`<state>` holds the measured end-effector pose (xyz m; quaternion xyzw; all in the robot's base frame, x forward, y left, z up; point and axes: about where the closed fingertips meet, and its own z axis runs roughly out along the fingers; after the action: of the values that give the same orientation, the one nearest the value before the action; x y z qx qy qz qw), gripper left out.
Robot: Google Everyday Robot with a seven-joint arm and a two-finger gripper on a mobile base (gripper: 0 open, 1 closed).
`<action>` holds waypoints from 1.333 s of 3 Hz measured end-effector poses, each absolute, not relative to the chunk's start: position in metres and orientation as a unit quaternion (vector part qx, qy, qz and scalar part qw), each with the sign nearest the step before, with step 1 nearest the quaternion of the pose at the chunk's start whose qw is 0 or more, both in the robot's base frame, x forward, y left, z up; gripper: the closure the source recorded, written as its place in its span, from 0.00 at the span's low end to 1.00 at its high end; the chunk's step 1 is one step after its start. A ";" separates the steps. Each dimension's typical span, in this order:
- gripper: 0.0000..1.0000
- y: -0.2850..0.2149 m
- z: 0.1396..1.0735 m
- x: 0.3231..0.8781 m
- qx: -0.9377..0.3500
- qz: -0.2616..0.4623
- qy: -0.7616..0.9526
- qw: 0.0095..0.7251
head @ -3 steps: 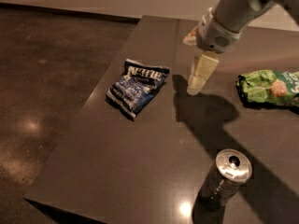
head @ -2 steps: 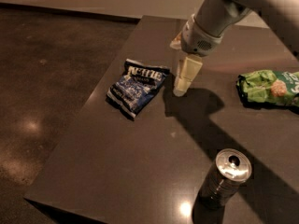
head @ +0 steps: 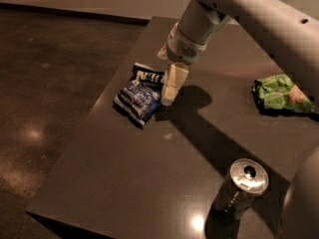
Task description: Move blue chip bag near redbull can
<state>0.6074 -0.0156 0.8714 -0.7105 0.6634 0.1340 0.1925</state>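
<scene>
Presently the pincer (head: 168, 97) hangs low over the dark tabletop (head: 149, 178), its pale tip at the right edge of the blue bag (head: 139, 94). Whether it touches the bag, I cannot tell, but it is spread wide. The arm (head: 249, 11) reaches down to it from the upper right and throws a long shadow across the surface toward the can.

The blue bag lies flat and crinkled near the tabletop's left edge, tilted, its white lettering at the upper end. The can (head: 241, 188) stands upright at the near right, its silver top and pull tab showing, well apart from the blue bag. A green bag (head: 281, 94) lies at the right side, far from both. Brown floor (head: 45, 108) shows to the left.
</scene>
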 end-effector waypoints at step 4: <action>0.78 -0.005 0.857 0.599 -0.706 0.183 0.671 0.135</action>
<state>0.5990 -0.0049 0.8567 -0.7060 0.6709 0.1827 0.1346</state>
